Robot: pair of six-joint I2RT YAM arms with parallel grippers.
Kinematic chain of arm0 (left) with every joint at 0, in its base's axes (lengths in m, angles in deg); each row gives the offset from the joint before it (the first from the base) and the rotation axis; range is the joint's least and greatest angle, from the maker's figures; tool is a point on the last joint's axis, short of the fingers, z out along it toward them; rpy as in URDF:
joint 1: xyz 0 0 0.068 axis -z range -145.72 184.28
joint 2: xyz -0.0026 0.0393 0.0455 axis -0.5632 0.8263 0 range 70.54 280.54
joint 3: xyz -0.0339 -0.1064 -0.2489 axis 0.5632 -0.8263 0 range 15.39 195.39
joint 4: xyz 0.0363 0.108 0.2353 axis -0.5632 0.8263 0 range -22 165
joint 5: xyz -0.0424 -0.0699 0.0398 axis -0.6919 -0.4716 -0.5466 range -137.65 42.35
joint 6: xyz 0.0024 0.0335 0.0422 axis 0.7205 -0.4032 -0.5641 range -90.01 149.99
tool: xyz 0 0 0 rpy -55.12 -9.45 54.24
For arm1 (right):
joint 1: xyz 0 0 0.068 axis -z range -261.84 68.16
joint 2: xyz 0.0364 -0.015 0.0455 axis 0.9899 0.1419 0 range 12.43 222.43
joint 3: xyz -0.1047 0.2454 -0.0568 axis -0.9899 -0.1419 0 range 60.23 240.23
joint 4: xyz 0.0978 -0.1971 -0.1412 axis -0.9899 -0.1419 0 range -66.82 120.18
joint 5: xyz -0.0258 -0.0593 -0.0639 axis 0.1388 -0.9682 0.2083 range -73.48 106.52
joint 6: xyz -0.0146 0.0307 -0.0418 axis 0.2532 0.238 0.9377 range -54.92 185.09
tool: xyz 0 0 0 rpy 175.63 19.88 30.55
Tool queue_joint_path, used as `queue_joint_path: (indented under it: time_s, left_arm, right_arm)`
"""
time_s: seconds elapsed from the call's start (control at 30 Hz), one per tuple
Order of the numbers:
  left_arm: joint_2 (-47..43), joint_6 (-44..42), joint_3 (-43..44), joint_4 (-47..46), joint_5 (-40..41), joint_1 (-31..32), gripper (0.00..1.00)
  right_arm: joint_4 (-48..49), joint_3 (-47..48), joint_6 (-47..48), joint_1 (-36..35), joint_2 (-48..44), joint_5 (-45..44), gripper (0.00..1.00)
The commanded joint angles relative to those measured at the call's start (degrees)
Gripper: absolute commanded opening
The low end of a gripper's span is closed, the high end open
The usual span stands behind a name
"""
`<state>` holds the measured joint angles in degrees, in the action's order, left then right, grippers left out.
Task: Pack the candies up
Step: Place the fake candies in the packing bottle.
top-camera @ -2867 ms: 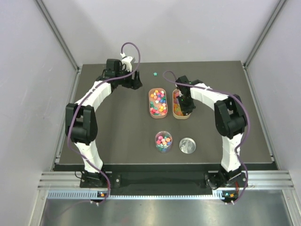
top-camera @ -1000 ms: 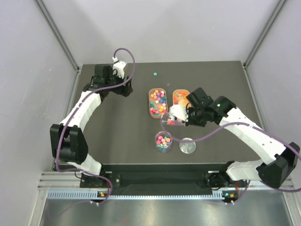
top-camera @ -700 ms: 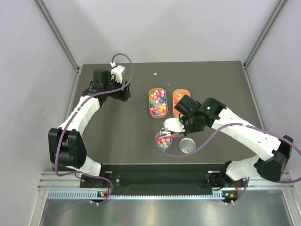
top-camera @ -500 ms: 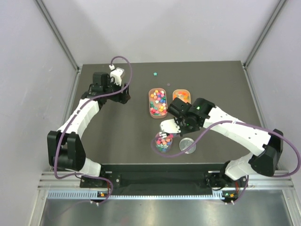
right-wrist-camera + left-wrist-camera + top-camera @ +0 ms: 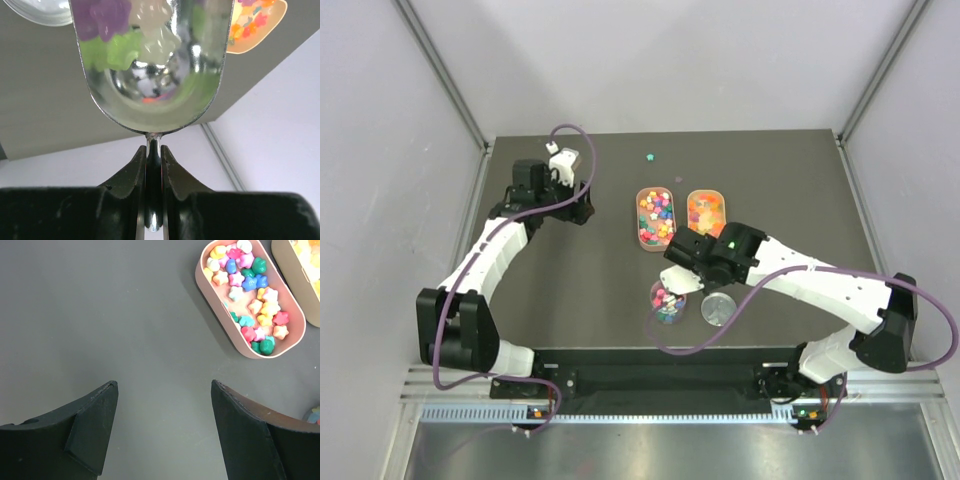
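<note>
Scoop (image 5: 150, 100) with candies (image 5: 107, 50) pinched in right hand (image 5: 153, 155), by cup (image 5: 654, 308).

The table (image 5: 570, 290) has a dark matte top, enclosed by pale walls (image 5: 660, 70) on its left, far and right sides. An aluminium rail (image 5: 660, 385) runs along the near edge. Two pink oval trays, the left tray (image 5: 637, 220) and the right tray (image 5: 706, 192), lie side by side right of centre, long axes running near to far. Near of the left tray stands a round clear jar (image 5: 670, 321). A round metal lid (image 5: 718, 309) lies flat just right of it. The right wrist view shows a polished metal scoop (image 5: 152, 95) on a thin stem.
</note>
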<state>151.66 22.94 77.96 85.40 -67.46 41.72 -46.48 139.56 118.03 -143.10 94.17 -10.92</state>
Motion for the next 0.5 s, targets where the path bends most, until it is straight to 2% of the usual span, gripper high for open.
queue_joint_path:
  time_s: [0.0,0.47]
  left_arm:
    - [-2.8,0.7,-0.4,-4.0,0.2,-0.7,0.8]
    - [-2.6,1.1,0.2,-4.1,-0.1,-0.9,0.8]
  right_arm:
    - [-7.7,0.0,1.9,-2.0,-1.5,-5.5,0.0]
    - [-7.6,-1.6,7.3,-4.0,-2.5,-10.1,0.0]
